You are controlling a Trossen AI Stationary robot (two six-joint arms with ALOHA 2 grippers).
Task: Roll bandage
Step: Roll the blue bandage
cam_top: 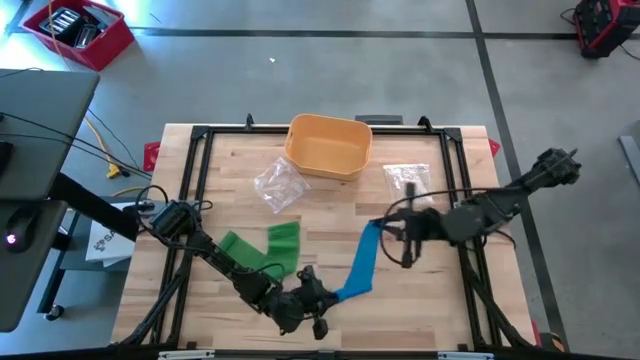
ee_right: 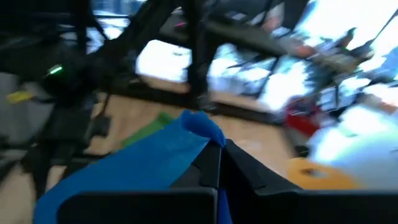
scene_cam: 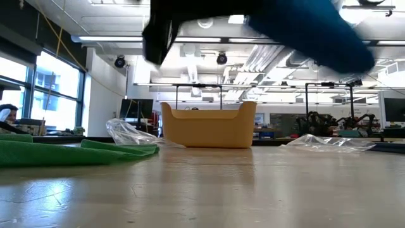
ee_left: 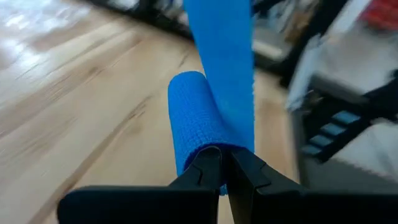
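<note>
A blue bandage [cam_top: 360, 262] runs as a strip from a rolled end near the table's front edge up to a raised free end near the middle. My left gripper [cam_top: 325, 297] is shut on the rolled end [ee_left: 193, 124]. My right gripper [cam_top: 387, 232] is shut on the free end [ee_right: 200, 126], above the table. In the low view the blue strip [scene_cam: 316, 31] crosses the top, clear of the wood. A green bandage [cam_top: 265, 250] lies unrolled on the table to the left of the blue one. My left gripper pinches the near end of the blue roll [ee_left: 208, 152] between its two shut fingers [ee_left: 205, 171], coming nearly level and along the roll's length. The strip [ee_left: 221, 62] leaves the roll and rises away from the fingers. My right gripper pinches the strip's free end [ee_right: 208, 134] between its two fingers [ee_right: 239, 168], where the cloth bunches up. The fingers come nearly level from the table's right side. The strip [ee_right: 130, 168] slopes down and away from them toward the left gripper, lifted off the table.
An orange basket [cam_top: 328, 146] stands at the far middle of the table. Two clear plastic bags lie near it, one [cam_top: 278, 186] to its left and one [cam_top: 408, 178] to its right. Bare wood lies between the basket and the bandages.
</note>
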